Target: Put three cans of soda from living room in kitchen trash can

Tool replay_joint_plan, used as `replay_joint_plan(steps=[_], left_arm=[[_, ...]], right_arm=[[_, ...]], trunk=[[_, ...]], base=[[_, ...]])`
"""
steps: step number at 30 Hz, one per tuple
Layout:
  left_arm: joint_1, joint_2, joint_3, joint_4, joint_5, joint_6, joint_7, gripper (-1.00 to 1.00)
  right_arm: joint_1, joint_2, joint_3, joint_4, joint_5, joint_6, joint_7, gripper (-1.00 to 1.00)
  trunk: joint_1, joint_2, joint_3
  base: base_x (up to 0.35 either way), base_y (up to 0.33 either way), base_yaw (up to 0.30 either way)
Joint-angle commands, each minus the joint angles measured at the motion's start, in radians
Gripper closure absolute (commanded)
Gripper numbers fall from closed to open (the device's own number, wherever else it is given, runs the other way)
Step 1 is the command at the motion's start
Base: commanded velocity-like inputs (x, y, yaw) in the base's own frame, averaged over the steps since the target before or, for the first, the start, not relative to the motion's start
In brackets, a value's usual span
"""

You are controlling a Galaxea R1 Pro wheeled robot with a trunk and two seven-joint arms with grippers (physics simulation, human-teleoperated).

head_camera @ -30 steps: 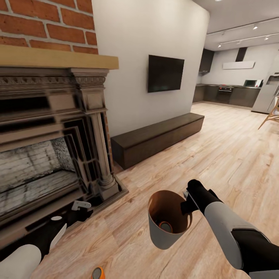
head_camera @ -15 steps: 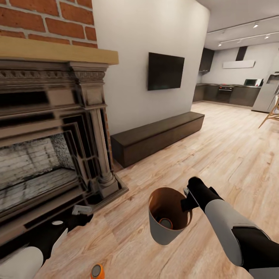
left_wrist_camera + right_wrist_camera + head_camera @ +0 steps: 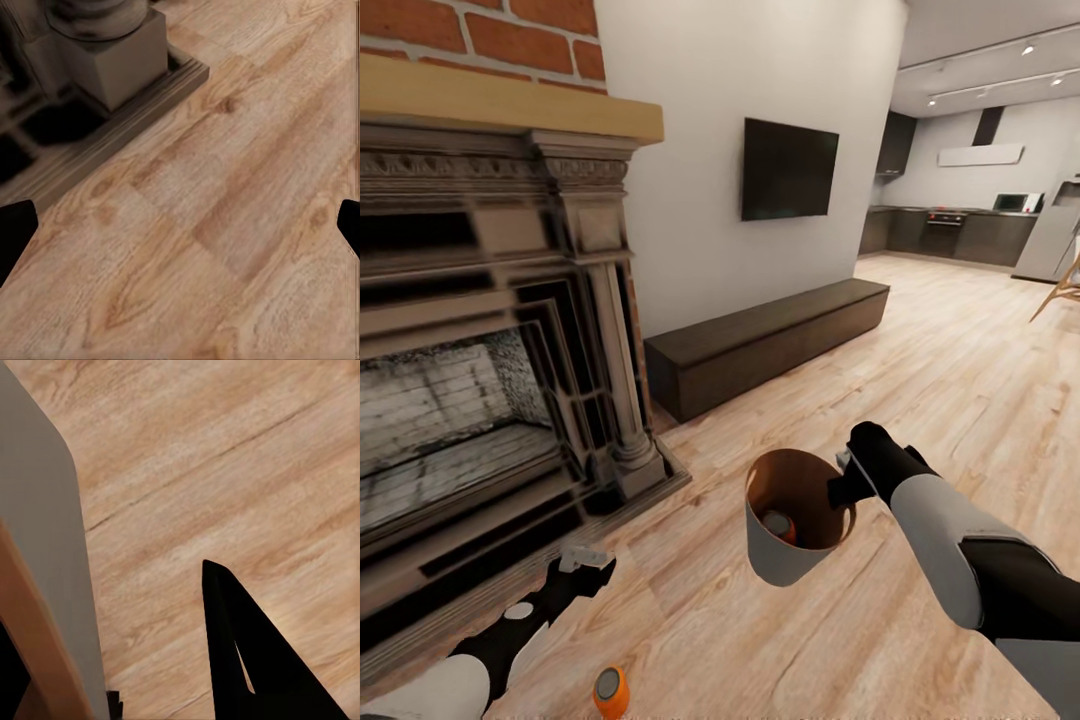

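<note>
Wall TV (image 3: 789, 169) above low bench (image 3: 765, 345) — wood floor (image 3: 960, 380).

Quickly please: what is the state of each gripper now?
Left gripper: open, holding nothing, above the floor.
Right gripper: shut on the trash can rim.

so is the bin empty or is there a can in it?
Not empty. The head view shows one orange can lying inside the bin, which the right gripper holds by the rim. Another can stands on the floor.

Fireplace surround (image 3: 490, 330) blocks the left; bare wood floor (image 3: 960, 380) runs open toward the kitchen (image 3: 960, 235).
</note>
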Motion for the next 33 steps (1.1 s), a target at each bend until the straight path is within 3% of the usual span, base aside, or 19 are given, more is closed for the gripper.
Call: replay_joint_plan(steps=[1,18,28,33], left_arm=[[0.0,-0.006,0.002,0.009,0.001,-0.012,0.004,-1.0],[0.0,-0.017,0.008,0.06,0.003,-0.044,0.013,-1.0],[0.0,-0.017,0.009,0.089,0.004,-0.042,0.013,-1.0],[0.0,-0.018,0.006,0.095,0.003,-0.043,0.013,-1.0]], right_arm=[[-0.006,0.001,-0.003,0.007,-0.02,0.002,0.002,1.0],[-0.049,0.005,-0.003,0.022,-0.025,0.002,0.004,1.0],[-0.142,0.002,-0.003,0.112,-0.026,0.002,0.004,1.0],[-0.157,0.002,-0.003,0.131,-0.025,0.002,0.004,1.0]], trunk=[[0.004,-0.007,-0.005],[0.069,-0.126,-0.084],[0.107,-0.196,-0.131],[0.126,-0.231,-0.154]], base=[[0.0,0.0,0.0],[0.0,0.0,0.0],[0.0,0.0,0.0],[0.0,0.0,0.0]])
